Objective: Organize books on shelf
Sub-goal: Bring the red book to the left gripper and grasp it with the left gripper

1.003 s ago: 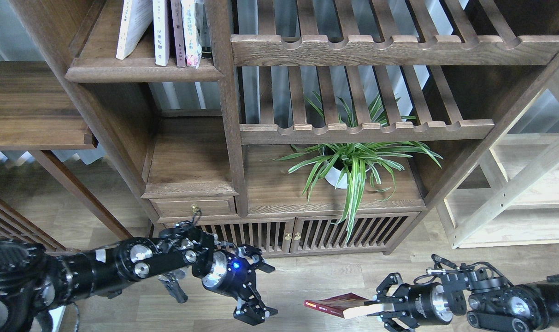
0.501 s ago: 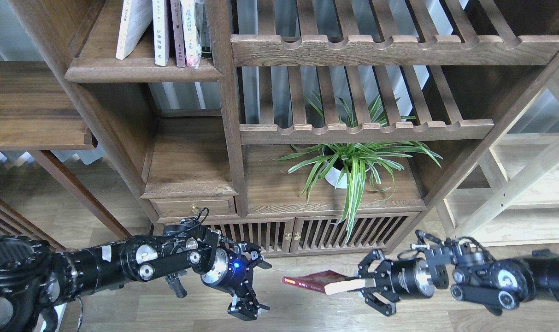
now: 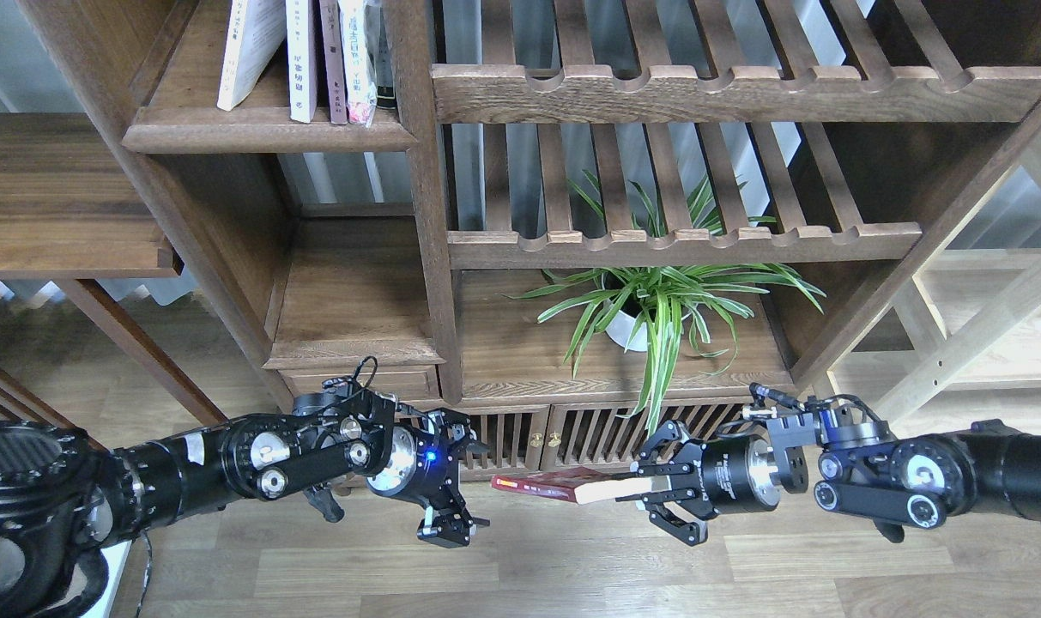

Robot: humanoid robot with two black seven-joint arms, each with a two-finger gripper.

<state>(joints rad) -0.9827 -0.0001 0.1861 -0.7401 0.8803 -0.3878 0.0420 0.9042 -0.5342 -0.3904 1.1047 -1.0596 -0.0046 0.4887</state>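
Note:
My right gripper (image 3: 653, 491) is shut on the page edge of a red book (image 3: 541, 485), held flat and pointing left, low in front of the cabinet doors. Just left of the book's free end, my left gripper (image 3: 454, 485) stands open and empty, a small gap apart from it. The shelf (image 3: 263, 136) is the dark board at the top left. On it stand a pale book (image 3: 247, 51) leaning right, a white-spined book (image 3: 300, 60), a thin maroon one (image 3: 332, 69) and a yellow-green one (image 3: 356, 60) against the post.
Slatted racks (image 3: 726, 86) fill the upper right of the unit. A green plant in a white pot (image 3: 636, 326) sits on the cabinet top, its leaves hanging over the slatted doors (image 3: 571, 429). A small drawer (image 3: 357, 382) is above my left gripper. A pale wood unit (image 3: 983, 343) stands right.
Both arms have moved toward the cabinet. The right gripper has carried the red book up and to the left. The left gripper moved toward the cabinet and slightly left, still open.

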